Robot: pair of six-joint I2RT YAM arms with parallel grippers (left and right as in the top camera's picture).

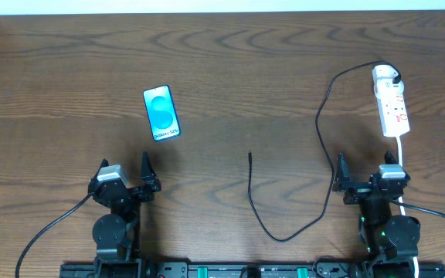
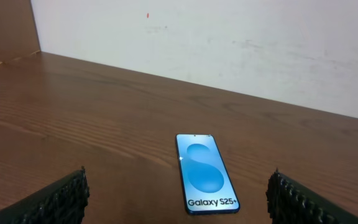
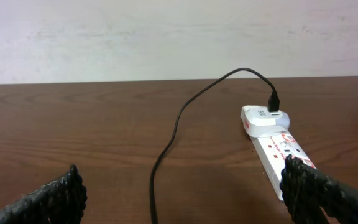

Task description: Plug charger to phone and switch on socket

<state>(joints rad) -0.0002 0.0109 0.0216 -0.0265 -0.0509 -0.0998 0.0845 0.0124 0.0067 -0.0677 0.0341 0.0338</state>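
Though dark-grained, table (image 1: 230, 85) against pale wall (image 2: 229, 50).

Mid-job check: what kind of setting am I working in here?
Likely an indoor lab or office test bench: a dark wood-grain tabletop, a plain white wall behind it, and a white power strip with red switch marks lying on it.

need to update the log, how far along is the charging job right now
Done: the adapter already sits in the power strip. In hand: nothing; the left gripper and right gripper are open and empty. Left: the cable tip lies apart from the phone, so plugging in and switching on both seem left.
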